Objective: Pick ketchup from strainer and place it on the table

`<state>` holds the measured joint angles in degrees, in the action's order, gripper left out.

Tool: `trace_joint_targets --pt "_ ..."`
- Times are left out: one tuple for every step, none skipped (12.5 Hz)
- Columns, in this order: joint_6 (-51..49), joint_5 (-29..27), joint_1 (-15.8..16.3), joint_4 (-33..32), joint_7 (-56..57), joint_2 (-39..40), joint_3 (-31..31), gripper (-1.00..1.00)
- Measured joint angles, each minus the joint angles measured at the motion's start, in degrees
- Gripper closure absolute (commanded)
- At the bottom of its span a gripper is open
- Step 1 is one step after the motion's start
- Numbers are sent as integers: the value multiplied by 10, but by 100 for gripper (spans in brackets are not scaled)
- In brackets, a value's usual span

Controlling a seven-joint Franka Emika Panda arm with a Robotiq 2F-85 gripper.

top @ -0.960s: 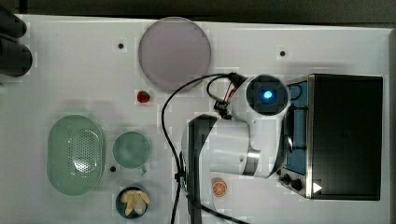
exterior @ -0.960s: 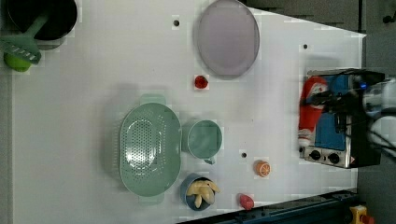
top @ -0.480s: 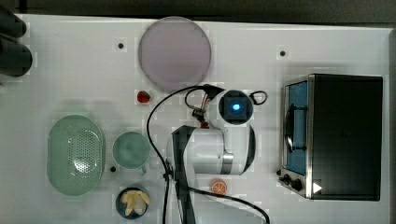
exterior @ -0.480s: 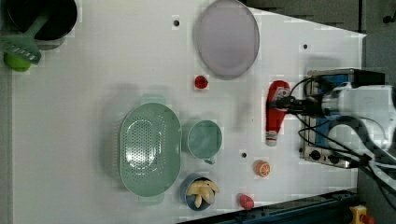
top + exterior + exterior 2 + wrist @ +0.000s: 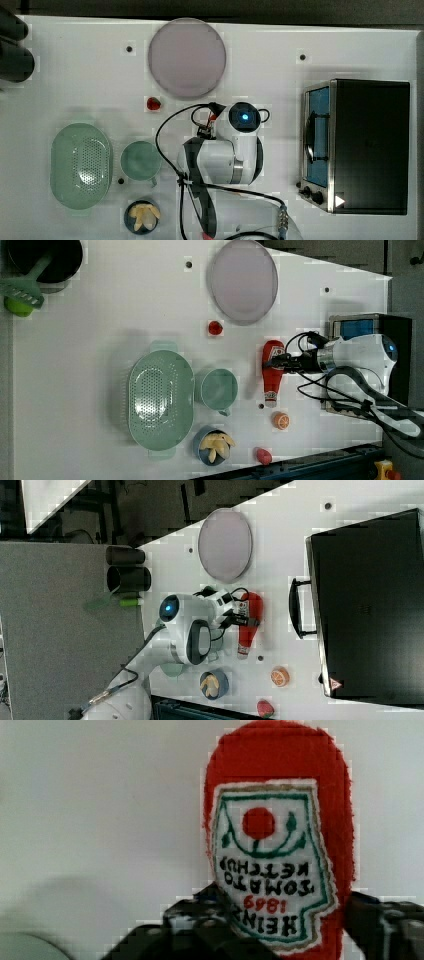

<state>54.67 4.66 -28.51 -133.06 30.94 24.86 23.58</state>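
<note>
The ketchup (image 5: 273, 375) is a red bottle with a white-and-red label. It lies lengthwise over the white table (image 5: 100, 315), between the green cup and the oven, white cap toward the left view's bottom. My gripper (image 5: 281, 361) reaches in from the left view's right and is shut on the bottle's wide body. In the wrist view the dark fingers (image 5: 200, 930) flank the ketchup (image 5: 280, 820) on both sides. The right view shows the gripper (image 5: 239, 616) against the ketchup (image 5: 248, 617). The pale green strainer (image 5: 65, 165) stands apart at the top view's left, with nothing in it.
A round green cup (image 5: 141, 160) stands between the strainer and the arm. A grey plate (image 5: 186, 57) lies at the back, a toaster oven (image 5: 360, 145) at the top view's right. A strawberry (image 5: 153, 103), a blue bowl (image 5: 142, 216) and an orange slice (image 5: 281, 420) lie nearby.
The arm has swung from the oven toward the cup, carrying the ketchup leftward in the left view. The strainer and cup have not moved.
</note>
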Motion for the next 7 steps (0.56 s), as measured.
trace_joint_targets --pt "1 0 0 -1 0 3 -5 -100" --pt "1 3 0 -2 0 1 -10 -100" --pt "-1 4 0 -1 0 -5 -13 -100" --pt "-9 1 -3 1 0 -16 -13 -100" --pt "-13 2 -8 8 0 -33 -7 -100" --pt "-24 3 -8 21 0 -54 -4 -100" --pt "-49 3 -8 41 0 -79 0 -100"
